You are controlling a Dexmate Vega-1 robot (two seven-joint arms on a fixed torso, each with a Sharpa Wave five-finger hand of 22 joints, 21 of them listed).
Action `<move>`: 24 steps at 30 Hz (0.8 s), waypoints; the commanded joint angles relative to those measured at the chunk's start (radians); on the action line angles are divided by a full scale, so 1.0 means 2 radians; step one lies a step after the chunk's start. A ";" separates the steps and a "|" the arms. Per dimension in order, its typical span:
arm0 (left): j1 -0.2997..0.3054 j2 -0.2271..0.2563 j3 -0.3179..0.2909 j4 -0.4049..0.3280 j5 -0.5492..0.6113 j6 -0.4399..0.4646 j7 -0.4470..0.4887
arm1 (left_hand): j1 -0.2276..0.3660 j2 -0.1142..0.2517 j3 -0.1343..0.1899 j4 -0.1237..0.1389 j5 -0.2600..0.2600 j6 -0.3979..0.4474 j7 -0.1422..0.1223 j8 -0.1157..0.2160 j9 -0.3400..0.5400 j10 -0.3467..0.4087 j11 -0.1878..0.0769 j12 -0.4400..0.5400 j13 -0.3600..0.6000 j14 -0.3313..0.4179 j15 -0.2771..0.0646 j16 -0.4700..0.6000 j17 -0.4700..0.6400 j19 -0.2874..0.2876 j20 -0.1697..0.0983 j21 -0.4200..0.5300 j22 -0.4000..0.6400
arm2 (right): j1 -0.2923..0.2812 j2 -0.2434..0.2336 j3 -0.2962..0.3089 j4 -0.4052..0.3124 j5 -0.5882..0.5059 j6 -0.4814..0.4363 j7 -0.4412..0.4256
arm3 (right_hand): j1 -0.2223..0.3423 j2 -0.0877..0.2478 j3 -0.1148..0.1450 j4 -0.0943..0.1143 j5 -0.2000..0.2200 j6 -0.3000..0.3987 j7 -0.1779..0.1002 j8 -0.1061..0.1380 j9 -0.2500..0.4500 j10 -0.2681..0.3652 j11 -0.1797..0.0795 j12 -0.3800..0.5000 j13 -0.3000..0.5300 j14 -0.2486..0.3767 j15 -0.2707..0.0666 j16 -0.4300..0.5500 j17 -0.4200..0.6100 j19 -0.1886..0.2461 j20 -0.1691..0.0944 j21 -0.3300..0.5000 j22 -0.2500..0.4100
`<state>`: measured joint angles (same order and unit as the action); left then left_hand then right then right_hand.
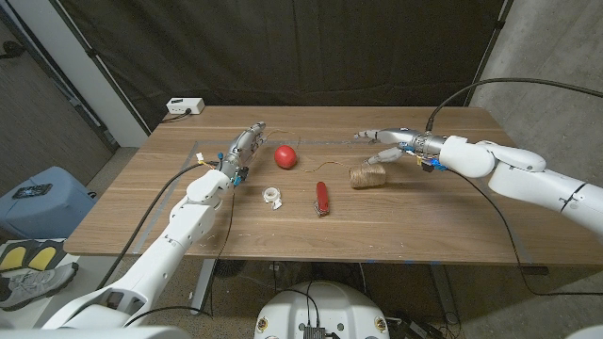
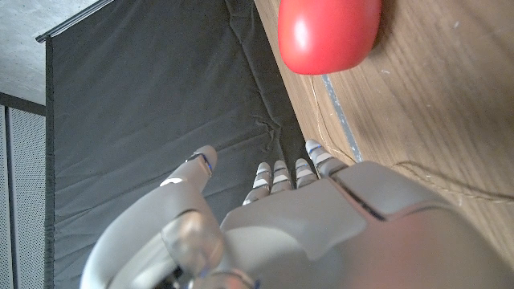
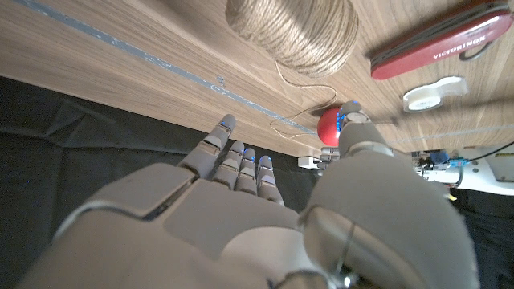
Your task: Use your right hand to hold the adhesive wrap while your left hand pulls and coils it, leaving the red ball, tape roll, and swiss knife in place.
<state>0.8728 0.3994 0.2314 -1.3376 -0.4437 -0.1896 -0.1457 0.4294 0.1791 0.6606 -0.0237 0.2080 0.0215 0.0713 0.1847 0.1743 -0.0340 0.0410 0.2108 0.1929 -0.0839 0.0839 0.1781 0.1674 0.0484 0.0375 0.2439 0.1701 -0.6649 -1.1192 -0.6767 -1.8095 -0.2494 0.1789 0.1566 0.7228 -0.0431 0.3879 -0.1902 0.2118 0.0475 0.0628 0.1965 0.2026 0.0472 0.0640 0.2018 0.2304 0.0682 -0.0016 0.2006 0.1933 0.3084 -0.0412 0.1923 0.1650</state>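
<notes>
I am at the approach: my right hand (image 1: 394, 141), fingers spread and empty, hovers just beyond the twine-like wrap roll (image 1: 367, 176) right of centre. Next, clamp it; my left hand (image 1: 243, 148) waits released.

White arms (image 1: 513, 169) (silver-grey robot hands (image 1: 243, 146))

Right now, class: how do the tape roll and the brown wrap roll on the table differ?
The tape roll is small, white and ring-shaped; the wrap roll is bigger, brown and thickly wound, with a loose strand trailing off. The tape roll sits nearer the table's front edge. Neither is held; both rest on the wooden table.
</notes>
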 commanded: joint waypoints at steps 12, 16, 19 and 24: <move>0.001 0.008 0.007 -0.014 0.005 0.020 -0.002 | 0.007 -0.001 0.000 -0.009 0.004 0.004 0.002 0.000 0.002 0.003 0.000 0.001 0.002 0.005 0.001 0.002 0.002 0.006 -0.001 -0.003 0.002 | 0.038 -0.011 -0.038 0.041 -0.081 0.054 0.000 | -0.004 -0.014 -0.001 0.010 -0.005 -0.012 -0.003 -0.002 0.003 -0.010 -0.004 0.006 0.007 -0.013 -0.005 -0.004 0.006 -0.008 -0.001 -0.002 0.004; 0.001 0.010 0.008 -0.016 0.005 0.025 -0.003 | 0.007 0.000 0.000 -0.011 0.005 0.005 0.002 0.001 0.002 0.003 0.000 0.001 0.002 0.005 0.002 0.002 0.002 0.006 -0.001 -0.004 0.002 | 0.042 -0.013 -0.040 0.047 -0.085 0.052 0.002 | -0.007 -0.016 -0.002 0.013 -0.006 -0.016 -0.007 -0.003 0.003 -0.014 -0.007 0.006 0.009 -0.018 -0.005 -0.004 0.008 -0.011 -0.001 -0.003 0.004; 0.000 0.011 0.009 -0.018 0.005 0.028 -0.003 | 0.008 0.000 0.000 -0.011 0.005 0.005 0.002 0.001 0.002 0.003 0.001 0.001 0.002 0.005 0.002 0.002 0.002 0.007 -0.002 -0.004 0.002 | 0.044 -0.014 -0.042 0.049 -0.088 0.046 0.007 | -0.009 -0.017 -0.002 0.014 -0.007 -0.017 -0.008 -0.002 0.004 -0.016 -0.007 0.007 0.009 -0.019 -0.005 -0.004 0.008 -0.014 0.000 -0.003 0.004; -0.001 0.011 0.010 -0.018 0.006 0.031 -0.004 | 0.008 0.000 -0.001 -0.013 0.005 0.006 0.003 0.001 0.002 0.003 0.001 0.001 0.002 0.005 0.002 0.002 0.002 0.007 -0.002 -0.005 0.002 | 0.047 -0.014 -0.047 0.054 -0.093 0.041 0.013 | -0.013 -0.019 -0.004 0.016 -0.010 -0.012 -0.013 0.000 0.004 -0.020 -0.008 0.007 0.011 -0.021 -0.004 -0.004 0.010 -0.016 0.001 -0.003 0.004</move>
<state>0.8756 0.4167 0.2453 -1.3663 -0.4345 -0.1454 -0.1500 0.4294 0.1790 0.6578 -0.0429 0.2157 0.0269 0.0767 0.1846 0.1743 -0.0340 0.0411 0.2108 0.1928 -0.0839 0.0839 0.1780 0.1703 0.0537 0.0321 0.2362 0.1701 -0.5905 -1.1420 -0.7499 -1.7278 -0.4041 0.2689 0.1640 0.7022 -0.0715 0.3794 -0.1650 0.1959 0.0207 0.0425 0.1917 0.2073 0.0188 0.0462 0.2113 0.2490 0.0343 -0.0104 0.1957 0.2072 0.2793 -0.0413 0.1886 0.1703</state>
